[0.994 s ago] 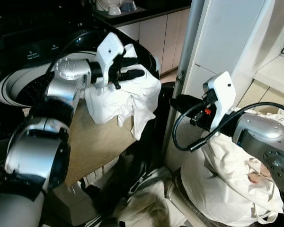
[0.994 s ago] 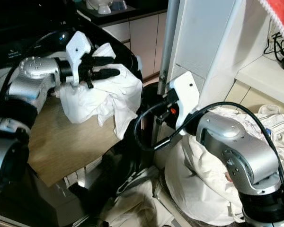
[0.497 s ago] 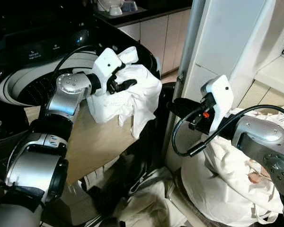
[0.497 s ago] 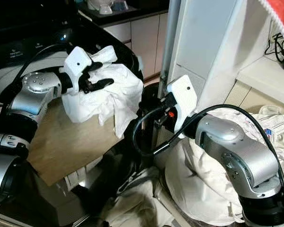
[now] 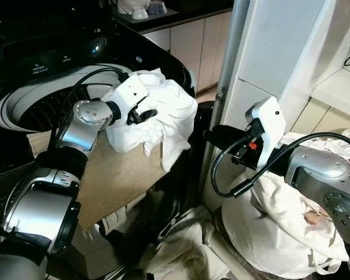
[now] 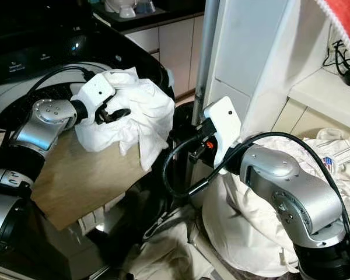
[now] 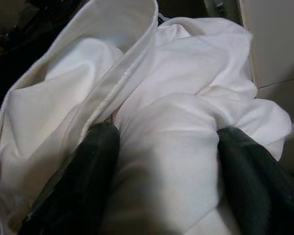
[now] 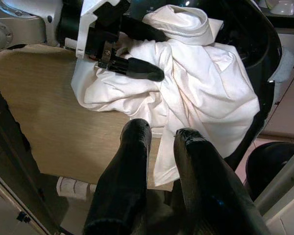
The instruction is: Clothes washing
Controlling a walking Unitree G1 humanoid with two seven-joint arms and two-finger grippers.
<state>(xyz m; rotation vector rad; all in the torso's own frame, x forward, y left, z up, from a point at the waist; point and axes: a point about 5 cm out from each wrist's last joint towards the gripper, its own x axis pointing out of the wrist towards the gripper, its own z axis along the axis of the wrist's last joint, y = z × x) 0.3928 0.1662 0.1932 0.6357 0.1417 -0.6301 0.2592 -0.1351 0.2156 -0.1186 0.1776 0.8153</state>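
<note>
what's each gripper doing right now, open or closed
Left gripper: shut on the white garment at the washer's rim.
Right gripper: open, holding nothing, apart from the garment.

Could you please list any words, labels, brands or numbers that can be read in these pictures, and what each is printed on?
None can be read.
Washing machine control panel: small pale markings, too small and blurred to read.
Packet below the wooden board: label print too small to read.
Small coloured print on fabric at the right edge: blurred, unreadable.
</note>
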